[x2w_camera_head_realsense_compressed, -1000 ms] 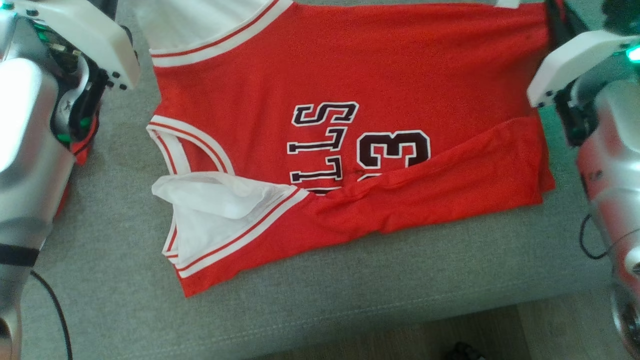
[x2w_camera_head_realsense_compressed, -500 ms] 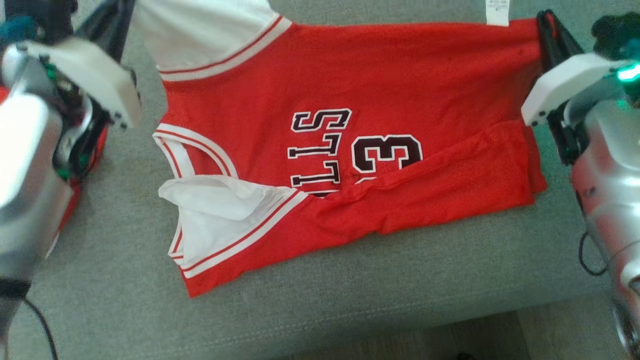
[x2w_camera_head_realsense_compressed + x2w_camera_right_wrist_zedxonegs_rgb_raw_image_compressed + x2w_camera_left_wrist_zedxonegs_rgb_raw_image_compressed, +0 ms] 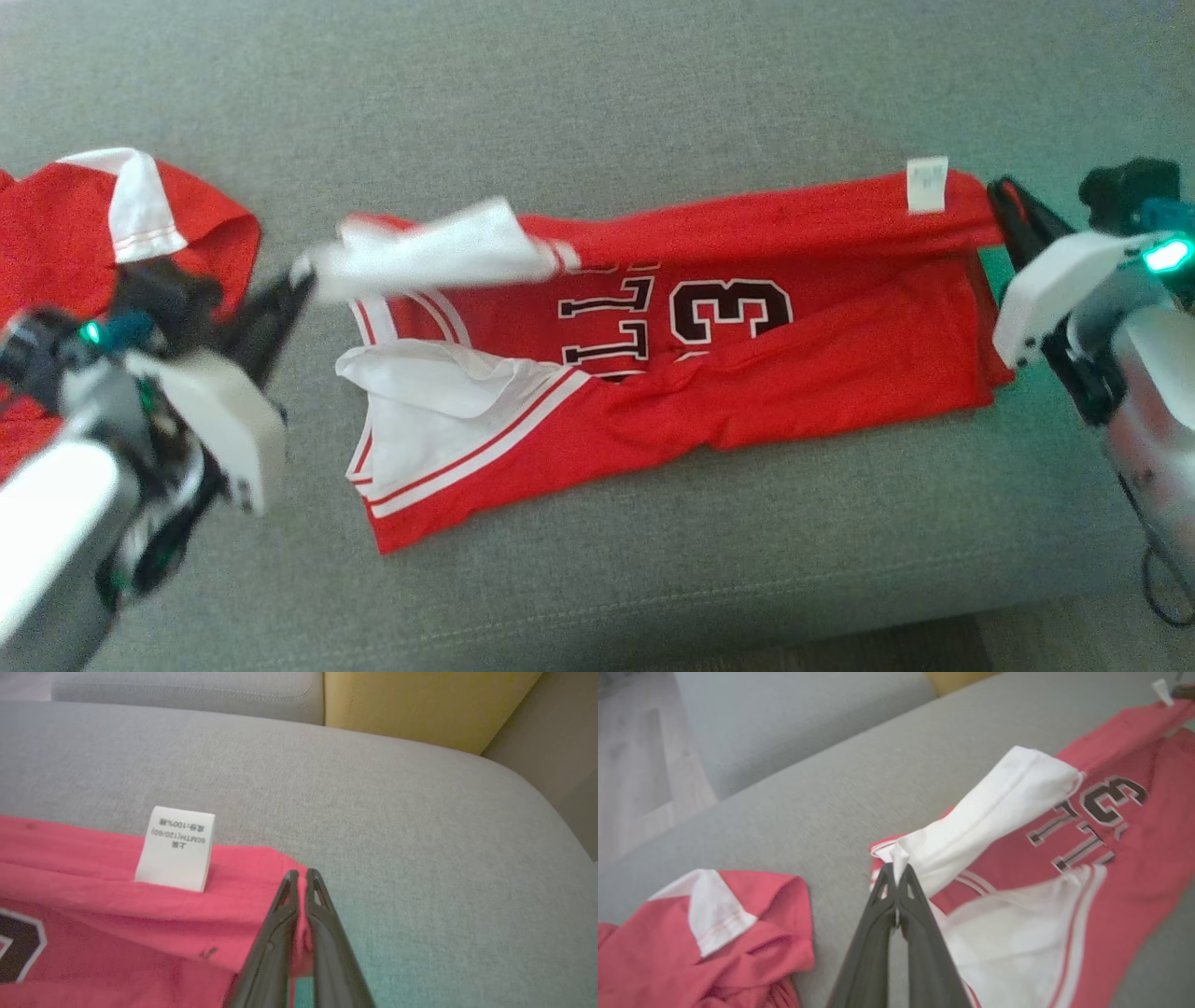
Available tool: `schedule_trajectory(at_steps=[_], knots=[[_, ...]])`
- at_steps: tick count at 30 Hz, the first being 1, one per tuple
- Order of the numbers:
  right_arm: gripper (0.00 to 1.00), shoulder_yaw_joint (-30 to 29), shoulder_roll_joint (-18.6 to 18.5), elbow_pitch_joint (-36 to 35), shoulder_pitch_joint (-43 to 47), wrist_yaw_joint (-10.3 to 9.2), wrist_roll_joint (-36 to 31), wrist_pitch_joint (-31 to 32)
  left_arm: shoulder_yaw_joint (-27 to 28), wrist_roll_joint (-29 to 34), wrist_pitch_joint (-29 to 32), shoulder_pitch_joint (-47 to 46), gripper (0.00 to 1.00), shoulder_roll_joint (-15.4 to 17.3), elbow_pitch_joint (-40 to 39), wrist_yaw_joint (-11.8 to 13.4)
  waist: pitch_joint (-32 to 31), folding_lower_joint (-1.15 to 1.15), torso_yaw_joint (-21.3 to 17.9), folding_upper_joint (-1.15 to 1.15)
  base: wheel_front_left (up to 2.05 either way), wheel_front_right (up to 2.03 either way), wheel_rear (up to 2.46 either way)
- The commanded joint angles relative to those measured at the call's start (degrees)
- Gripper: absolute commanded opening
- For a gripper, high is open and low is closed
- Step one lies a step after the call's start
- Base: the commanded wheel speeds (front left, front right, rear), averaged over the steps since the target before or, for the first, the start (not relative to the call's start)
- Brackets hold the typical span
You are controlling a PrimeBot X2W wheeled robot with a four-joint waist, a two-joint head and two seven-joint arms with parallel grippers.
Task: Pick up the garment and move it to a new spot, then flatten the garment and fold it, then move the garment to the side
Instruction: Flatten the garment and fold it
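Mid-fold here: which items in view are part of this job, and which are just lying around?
In the job: red jersey; left gripper, shut on its white edge; right gripper, shut on its red corner.
Lying about: second red garment on the left; yellow cushion beyond the grey sofa seat.

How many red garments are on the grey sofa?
2. The jersey is in the middle, pinched by the left gripper and right gripper. A second red garment lies crumpled at the left, partly out of frame.

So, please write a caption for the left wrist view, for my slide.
Left gripper pinching a white edge of the red jersey on a grey couch, another red garment nearby.
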Motion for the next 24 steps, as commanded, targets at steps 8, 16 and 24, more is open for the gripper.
schedule_trajectory(at_steps=[8,16,24], knots=[[0.0,5.2,-8.2,-11.4,7.2,-0.05,6.3,9.6,0.1,-1.3,4.0,6.3,0.0,6.7,-9.9,2.4,-2.4,0.0,0.3,0.0,0.0,0.0,0.0],[0.0,5.9,-13.1,-21.4,12.7,-0.05,9.7,18.7,-2.3,-1.3,5.4,9.1,0.0,6.4,-11.0,3.3,-4.1,0.0,-0.6,0.0,0.0,0.0,0.0],[1.0,2.0,-14.4,-27.4,18.0,-0.05,10.9,25.3,-5.2,-0.5,5.0,10.7,1.0,3.5,-7.3,3.3,-7.3,0.0,-1.3,0.0,0.0,0.0,0.0]])
